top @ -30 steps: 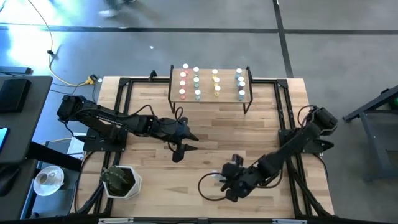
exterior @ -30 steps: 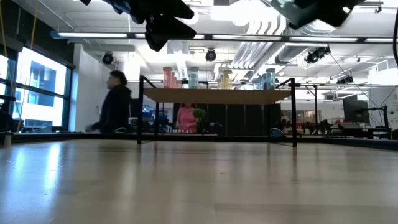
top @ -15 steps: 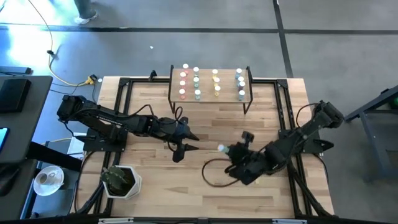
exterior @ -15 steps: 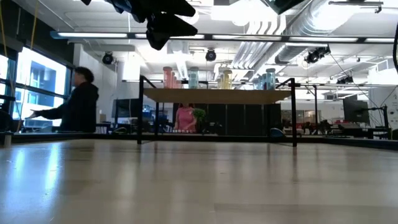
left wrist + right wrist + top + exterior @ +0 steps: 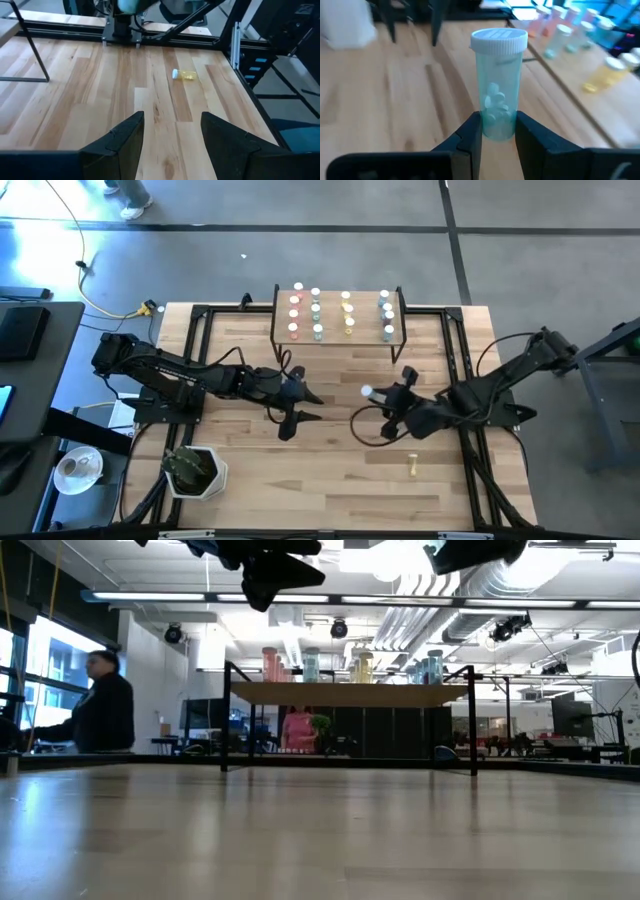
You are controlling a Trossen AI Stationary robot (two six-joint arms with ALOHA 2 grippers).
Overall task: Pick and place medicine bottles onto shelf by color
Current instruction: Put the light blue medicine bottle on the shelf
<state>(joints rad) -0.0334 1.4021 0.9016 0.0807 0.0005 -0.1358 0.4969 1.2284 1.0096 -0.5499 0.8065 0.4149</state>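
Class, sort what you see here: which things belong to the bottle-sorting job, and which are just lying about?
Job:
- blue-green bottle in right hand
- yellow bottle lying on table
- shelf with sorted bottles
- left hand, open

Lying about:
- potted plant
- yellow cable

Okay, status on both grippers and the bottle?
Right gripper shut on pale blue-green white-capped bottle, short of the light-wood shelf. Left gripper open, empty. Yellow bottle lying on table.

left arm: reaches in from the left side, stretched toward mid-bench, raised above the surface | left pincer (image 5: 300, 408): fingers (image 5: 122, 142) parted, nothing between them | right arm: extends from the right edge toward centre, wrist turned toward the far side | right pincer (image 5: 497, 132): closed on a pale green bottle (image 5: 499, 82), held upright
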